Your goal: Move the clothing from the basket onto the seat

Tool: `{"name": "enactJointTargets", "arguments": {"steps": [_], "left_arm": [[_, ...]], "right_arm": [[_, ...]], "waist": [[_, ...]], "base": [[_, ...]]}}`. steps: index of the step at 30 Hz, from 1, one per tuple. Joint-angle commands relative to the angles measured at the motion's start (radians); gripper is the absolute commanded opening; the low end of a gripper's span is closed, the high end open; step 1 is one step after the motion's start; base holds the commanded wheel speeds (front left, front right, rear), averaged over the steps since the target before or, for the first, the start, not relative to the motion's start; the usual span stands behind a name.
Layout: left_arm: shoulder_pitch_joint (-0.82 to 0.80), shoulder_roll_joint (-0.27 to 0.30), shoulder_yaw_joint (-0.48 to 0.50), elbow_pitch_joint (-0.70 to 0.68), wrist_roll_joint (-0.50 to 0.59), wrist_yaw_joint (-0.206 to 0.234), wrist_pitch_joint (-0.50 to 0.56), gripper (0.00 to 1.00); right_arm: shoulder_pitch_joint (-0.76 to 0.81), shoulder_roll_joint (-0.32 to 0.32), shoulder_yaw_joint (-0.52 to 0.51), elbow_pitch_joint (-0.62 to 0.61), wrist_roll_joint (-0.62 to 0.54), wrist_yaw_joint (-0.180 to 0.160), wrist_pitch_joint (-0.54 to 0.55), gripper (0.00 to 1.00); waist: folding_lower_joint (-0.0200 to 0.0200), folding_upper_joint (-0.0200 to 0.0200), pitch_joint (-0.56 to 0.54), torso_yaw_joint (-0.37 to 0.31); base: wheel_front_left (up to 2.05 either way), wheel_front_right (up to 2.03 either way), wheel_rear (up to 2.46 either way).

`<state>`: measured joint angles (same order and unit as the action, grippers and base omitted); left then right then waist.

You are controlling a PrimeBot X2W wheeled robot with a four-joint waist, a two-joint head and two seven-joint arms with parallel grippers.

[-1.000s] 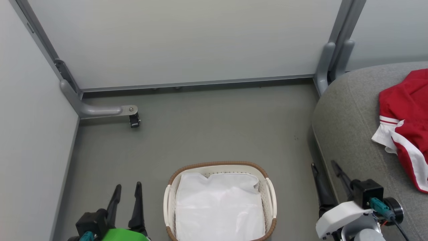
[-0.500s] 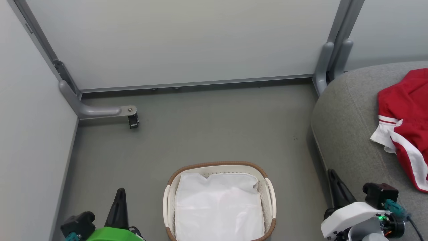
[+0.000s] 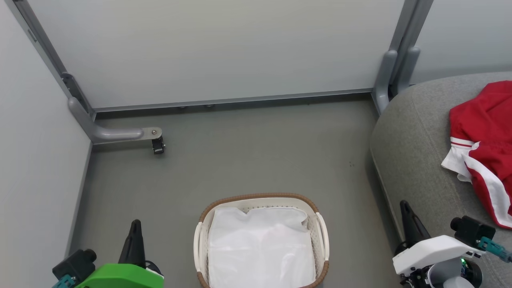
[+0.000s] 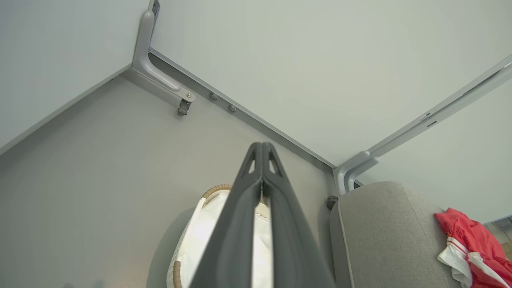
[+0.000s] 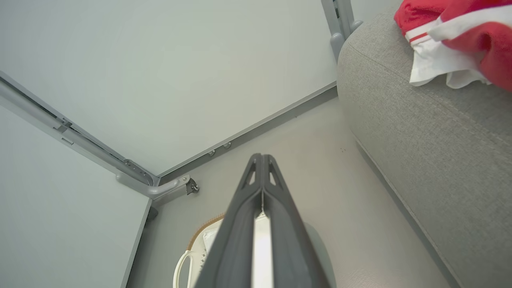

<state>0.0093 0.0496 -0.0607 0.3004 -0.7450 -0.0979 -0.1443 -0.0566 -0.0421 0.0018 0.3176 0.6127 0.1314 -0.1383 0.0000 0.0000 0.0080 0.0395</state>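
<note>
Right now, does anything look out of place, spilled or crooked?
Nothing much. The clothing lies crumpled on the seat, unfolded, with a white-trimmed corner flopped out to one side. The basket stands upright on the floor, its liner rumpled inside. Nothing looks spilled or broken.

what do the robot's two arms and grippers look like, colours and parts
Both grippers have two long, dark grey, tapering fingers with triangular cut-outs near the tips. Behind the left gripper is a bright green shell; behind the right gripper is a white shell. Each wrist carries a black block with a teal connector.
</note>
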Motion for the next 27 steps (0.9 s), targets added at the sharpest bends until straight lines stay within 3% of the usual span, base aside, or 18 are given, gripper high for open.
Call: {"name": "enactJointTargets", "arguments": {"steps": [1, 27], "left_arm": [[-0.030, 0.005, 0.012, -0.014, -0.033, -0.006, 0.008, 0.00], [-0.065, 0.007, 0.068, -0.031, -0.333, -0.017, 0.095, 0.00]], "right_arm": [[-0.027, -0.004, -0.009, -0.019, 0.039, 0.000, 0.009, 0.00], [-0.039, -0.007, -0.048, -0.040, 0.382, -0.001, 0.097, 0.00]], "waist": [[0.0000, 0.0000, 0.000, -0.001], [0.0000, 0.0000, -0.001, -0.011]], "base": [[0.00, 0.00, 0.00], [0.00, 0.00, 0.00]]}}
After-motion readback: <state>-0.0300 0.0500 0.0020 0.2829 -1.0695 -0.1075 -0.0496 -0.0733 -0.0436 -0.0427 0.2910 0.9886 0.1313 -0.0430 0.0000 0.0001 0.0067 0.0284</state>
